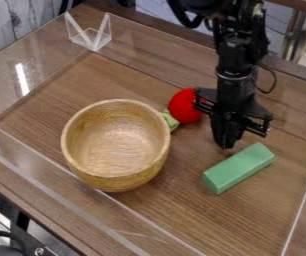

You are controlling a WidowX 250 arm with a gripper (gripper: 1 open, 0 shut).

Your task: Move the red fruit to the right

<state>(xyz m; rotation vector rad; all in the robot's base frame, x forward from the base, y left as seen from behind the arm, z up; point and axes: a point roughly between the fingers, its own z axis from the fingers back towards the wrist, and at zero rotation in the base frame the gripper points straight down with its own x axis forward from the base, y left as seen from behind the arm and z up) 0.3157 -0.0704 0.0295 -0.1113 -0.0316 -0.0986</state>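
Note:
The red fruit [181, 102] is small, round and bright red, with a green leafy bit at its lower left. It lies on the wooden tabletop against the right rim of the wooden bowl [116, 143]. My gripper [227, 138] points straight down just right of the fruit, its tips low over the table. The black fingers [225, 125] read as one narrow dark column with no gap that I can make out. Nothing shows between them. The gripper body hides the fruit's right edge.
A green rectangular block [239, 167] lies just below and right of the gripper tips. Clear acrylic walls [36, 85] fence the tabletop. A clear acrylic stand [89, 33] sits at the back left.

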